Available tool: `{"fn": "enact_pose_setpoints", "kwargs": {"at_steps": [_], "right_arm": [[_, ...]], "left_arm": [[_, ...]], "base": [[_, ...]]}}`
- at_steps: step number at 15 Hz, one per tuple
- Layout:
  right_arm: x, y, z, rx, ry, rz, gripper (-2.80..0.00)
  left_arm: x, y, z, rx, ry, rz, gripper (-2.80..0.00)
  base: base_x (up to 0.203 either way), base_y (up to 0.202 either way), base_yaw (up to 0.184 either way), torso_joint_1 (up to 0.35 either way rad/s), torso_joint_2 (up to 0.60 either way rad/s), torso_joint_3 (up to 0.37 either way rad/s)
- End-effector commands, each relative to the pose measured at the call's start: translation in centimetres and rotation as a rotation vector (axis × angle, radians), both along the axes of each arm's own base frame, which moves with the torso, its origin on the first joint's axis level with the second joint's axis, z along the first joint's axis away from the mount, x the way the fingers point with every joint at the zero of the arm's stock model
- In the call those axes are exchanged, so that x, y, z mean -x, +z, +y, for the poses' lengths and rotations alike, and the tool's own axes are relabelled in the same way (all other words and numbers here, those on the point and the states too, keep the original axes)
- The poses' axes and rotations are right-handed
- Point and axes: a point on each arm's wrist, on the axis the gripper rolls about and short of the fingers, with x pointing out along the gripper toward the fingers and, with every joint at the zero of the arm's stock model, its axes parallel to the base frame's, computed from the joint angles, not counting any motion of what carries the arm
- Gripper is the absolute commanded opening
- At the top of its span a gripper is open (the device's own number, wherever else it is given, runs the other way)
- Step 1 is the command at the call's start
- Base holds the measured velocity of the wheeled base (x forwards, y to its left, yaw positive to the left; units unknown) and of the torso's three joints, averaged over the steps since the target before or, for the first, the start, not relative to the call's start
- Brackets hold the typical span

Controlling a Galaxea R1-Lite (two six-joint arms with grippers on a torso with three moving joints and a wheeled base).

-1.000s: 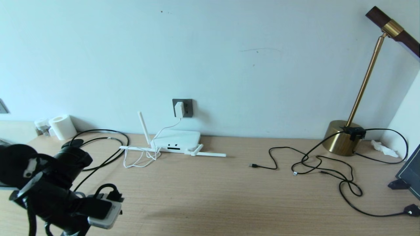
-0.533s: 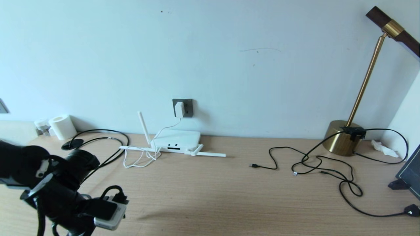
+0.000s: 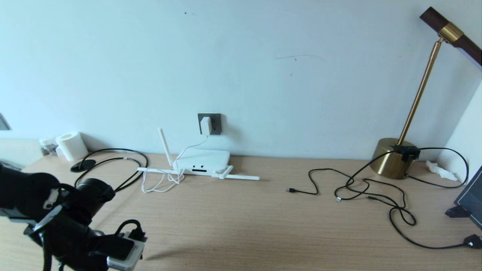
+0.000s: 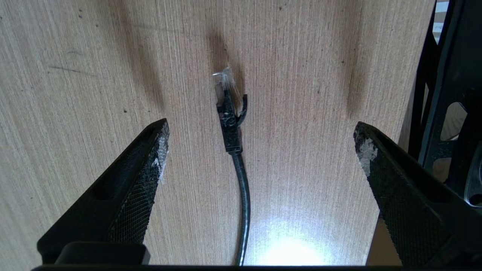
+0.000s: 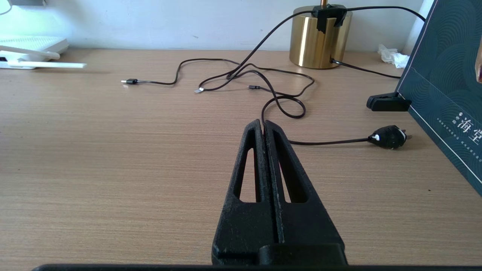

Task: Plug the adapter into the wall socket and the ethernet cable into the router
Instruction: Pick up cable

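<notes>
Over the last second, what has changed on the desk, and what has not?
The left arm has moved down and toward the near edge in the head view; its left gripper stays open above the ethernet cable, gripping nothing. Nothing was grasped or released. The adapter remains in the wall socket, and the router and right gripper have not moved.

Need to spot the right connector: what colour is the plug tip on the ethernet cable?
Clear, see-through plastic tip on the black ethernet cable; shows best in the left wrist view.
</notes>
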Motion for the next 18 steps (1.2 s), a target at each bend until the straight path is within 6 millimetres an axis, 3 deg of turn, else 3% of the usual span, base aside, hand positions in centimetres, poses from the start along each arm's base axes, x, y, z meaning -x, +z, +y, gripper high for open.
{"fn": "enact_pose_setpoints", "kwargs": {"at_steps": [1,7,14,18], "right_arm": [[-0.1,-0.3,0.0,0.0,0.001,0.01,-2.8],[-0.1,-0.3,0.0,0.0,0.001,0.01,-2.8],[-0.1,-0.3,0.0,0.0,0.001,0.01,-2.8],[-0.1,-0.3,0.0,0.0,0.0,0.01,-2.8]], "left_arm": [[0.1,-0.2,0.0,0.001,-0.001,0.014,-2.8],[0.0,-0.4,0.0,0.001,0.004,0.024,-2.8],[1.3,0.2,-0.1,0.039,0.004,0.006,-2.8],[3.2,3.0,-0.3,0.147,-0.003,-0.117,-2.8]], "base": [[0.0,0.0,0.0,0.0,0.0,0.0],[0.0,0.0,0.0,0.0,0.0,0.0],[0.0,0.0,0.0,0.0,0.0,0.0],[0.0,0.0,0.0,0.0,0.0,0.0]]}}
